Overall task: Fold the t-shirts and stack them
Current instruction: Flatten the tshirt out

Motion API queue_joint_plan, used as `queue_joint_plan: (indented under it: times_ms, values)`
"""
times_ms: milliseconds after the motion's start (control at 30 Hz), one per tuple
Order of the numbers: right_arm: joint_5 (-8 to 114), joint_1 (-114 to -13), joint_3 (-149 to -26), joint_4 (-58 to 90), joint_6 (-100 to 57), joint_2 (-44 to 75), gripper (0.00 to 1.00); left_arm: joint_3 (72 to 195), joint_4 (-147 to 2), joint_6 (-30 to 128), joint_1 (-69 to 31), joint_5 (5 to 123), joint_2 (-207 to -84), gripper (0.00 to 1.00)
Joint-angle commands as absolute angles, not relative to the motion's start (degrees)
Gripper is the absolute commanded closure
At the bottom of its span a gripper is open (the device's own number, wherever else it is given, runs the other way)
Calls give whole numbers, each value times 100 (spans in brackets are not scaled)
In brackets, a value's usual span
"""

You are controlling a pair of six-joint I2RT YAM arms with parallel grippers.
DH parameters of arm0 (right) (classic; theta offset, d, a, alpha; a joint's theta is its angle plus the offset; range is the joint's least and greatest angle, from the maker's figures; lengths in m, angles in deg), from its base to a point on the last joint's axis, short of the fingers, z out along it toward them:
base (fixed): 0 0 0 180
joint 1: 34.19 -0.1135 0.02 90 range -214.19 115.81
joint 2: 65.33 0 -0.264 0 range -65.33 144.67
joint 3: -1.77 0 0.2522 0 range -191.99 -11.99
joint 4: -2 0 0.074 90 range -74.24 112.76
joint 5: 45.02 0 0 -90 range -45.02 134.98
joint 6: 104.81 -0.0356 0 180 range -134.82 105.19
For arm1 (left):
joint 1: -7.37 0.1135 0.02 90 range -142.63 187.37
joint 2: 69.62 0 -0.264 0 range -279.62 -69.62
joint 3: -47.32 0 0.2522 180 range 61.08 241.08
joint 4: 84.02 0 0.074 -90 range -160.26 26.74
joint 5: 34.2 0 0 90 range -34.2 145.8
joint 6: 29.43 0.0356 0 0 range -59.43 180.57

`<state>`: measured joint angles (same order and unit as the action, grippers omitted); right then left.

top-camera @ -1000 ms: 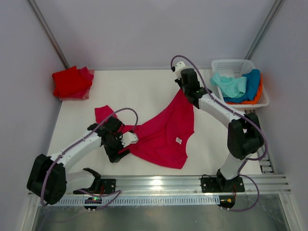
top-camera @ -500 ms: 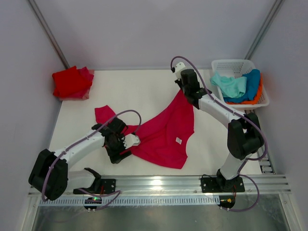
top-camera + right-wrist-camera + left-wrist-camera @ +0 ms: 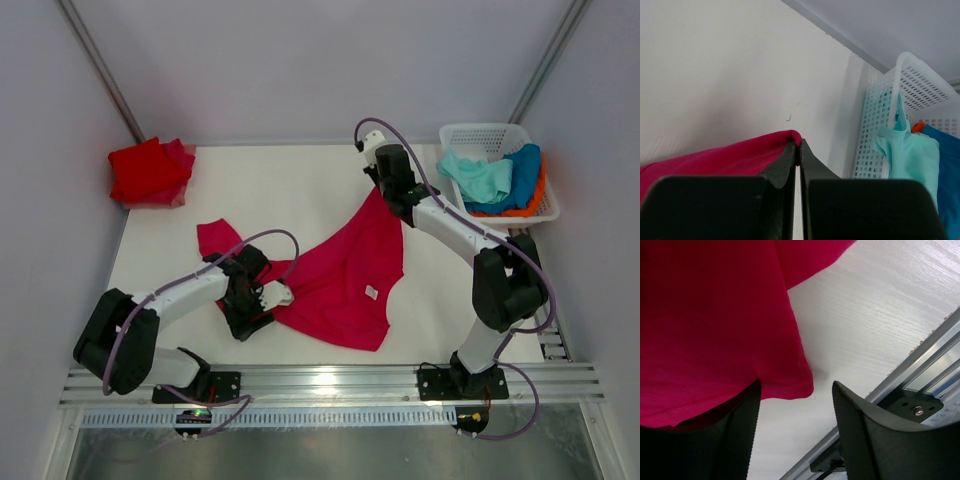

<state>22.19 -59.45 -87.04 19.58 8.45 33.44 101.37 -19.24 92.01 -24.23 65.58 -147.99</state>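
left end effector point(image 3: 278, 295) barely moved, spread; right end effector point(image 3: 384, 190) pinches one crimson t-shirt point(image 3: 345, 275).

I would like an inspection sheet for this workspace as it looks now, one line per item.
Surface: white table, metal rail at near edge.
Job's things: crimson t-shirt spread mid-table; red folded pile far left; mint t-shirt and blue t-shirt in basket.
Clutter: nothing seen.
Grippers: left gripper open, fingers astride the crimson hem; right gripper shut on its far corner.
Cables: purple cable looped over each arm.
Surroundings: white basket far right; grey walls.
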Motion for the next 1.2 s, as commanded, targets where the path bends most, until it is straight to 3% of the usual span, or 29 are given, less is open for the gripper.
queue_joint_plan:
  times_ms: [0,67,100,133,167,300,500,767,900,1167]
  values:
    - [2124,-5924,-8697,1620,856,3100,97,10265,-2060,9133,-2463,6538,-14916,43]
    - [2124,-5924,-8697,1620,856,3100,97,10274,-2121,9089,-2471,6503,-14995,59]
    - [2124,-5933,-8697,1620,865,3100,97,10283,-2148,9072,-2471,6485,-15021,83]
    - [2124,-5924,-8688,1620,865,3100,97,10283,-2183,9054,-2471,6459,-15039,95]
    - [2124,-5933,-8696,1620,865,3100,97,10292,-2244,9010,-2471,6424,-15039,100]
    - [2116,-5924,-8688,1620,874,3092,97,10361,-2578,8668,-2471,6134,-14961,100]
    - [2098,-5924,-8688,1611,883,3056,97,11248,-2685,8299,-2436,4728,-14469,100]
    - [2019,-5915,-8697,1611,918,2977,97,13821,-2446,8228,-2121,3445,-13941,100]
    - [1879,-5924,-8688,1420,1014,2916,97,13843,-3673,8183,-1883,2577,-13319,100]
    - [1308,-5924,-9276,1726,1777,2513,97,13685,-4231,8421,-1417,2082,-12983,100]
